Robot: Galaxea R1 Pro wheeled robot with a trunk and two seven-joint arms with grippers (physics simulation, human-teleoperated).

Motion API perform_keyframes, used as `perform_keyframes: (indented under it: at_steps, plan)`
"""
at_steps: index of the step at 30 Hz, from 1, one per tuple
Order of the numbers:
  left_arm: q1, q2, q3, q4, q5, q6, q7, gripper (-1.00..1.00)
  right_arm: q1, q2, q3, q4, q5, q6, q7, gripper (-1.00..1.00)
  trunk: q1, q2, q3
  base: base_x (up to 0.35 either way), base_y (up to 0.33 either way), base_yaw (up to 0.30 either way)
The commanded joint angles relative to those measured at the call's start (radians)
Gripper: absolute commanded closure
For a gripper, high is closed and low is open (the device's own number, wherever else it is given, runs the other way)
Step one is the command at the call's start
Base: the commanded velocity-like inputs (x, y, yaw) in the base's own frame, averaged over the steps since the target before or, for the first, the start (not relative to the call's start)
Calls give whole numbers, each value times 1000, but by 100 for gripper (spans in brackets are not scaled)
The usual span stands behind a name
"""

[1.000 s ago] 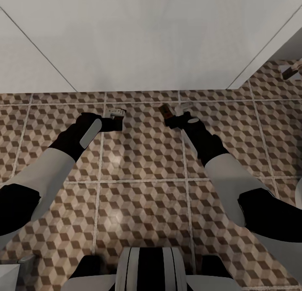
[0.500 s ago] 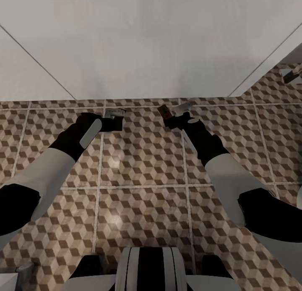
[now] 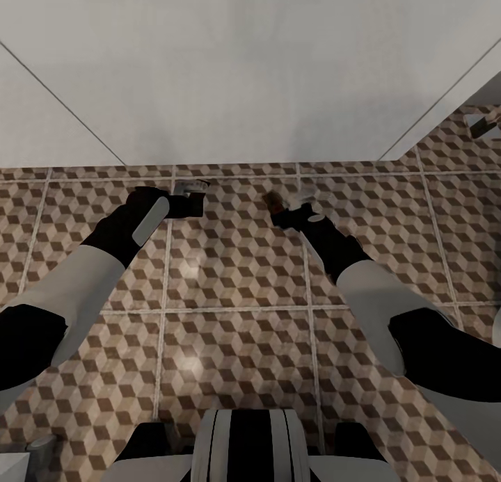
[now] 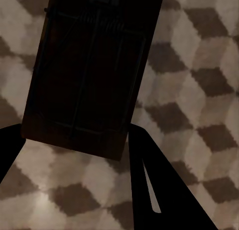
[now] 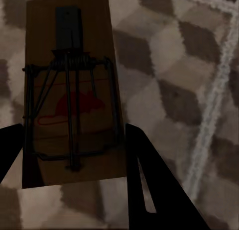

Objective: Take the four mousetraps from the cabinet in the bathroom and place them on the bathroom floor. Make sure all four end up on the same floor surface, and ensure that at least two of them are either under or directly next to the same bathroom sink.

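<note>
Both grippers, left gripper and right gripper, each clamp a mousetrap around 12 o'clock over the bathroom floor, so lowering and letting go looks next

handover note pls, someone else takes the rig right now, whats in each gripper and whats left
Left gripper: shut on a mousetrap, held above the floor.
Right gripper: shut on a second trap, also above the tiles.
Both arms reach forward toward the base of a white surface.
Done: two traps fetched and carried here. No trap is seen lying on the floor.
Left: set both down, preferably beside the sink, then deal with the other two, whose location can't be told.
</note>
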Motion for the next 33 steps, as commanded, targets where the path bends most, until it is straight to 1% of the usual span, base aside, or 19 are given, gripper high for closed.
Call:
perform_keyframes:
  at_steps: [1,22,26,29,33]
  plan:
    - [-1,1,-5,-2,3,3,6,100,0,1,0,3,8,3,0,100,0,0,-1,0,0,0]
    - [2,1,-8,4,2,-1,4,100,0,3,0,48,8,-6,0,100,0,0,-1,0,0,0]
    - [4,0,-9,44,-3,-64,4,100,0,4,0,48,8,-6,0,100,0,0,-1,0,0,0]
    - [4,-5,-15,104,-9,-115,3,100,0,4,0,48,8,-6,0,100,0,0,-1,0,0,0]
    - [4,-7,-27,132,-12,-131,3,100,0,3,0,48,8,-6,0,100,0,0,-1,0,0,0]
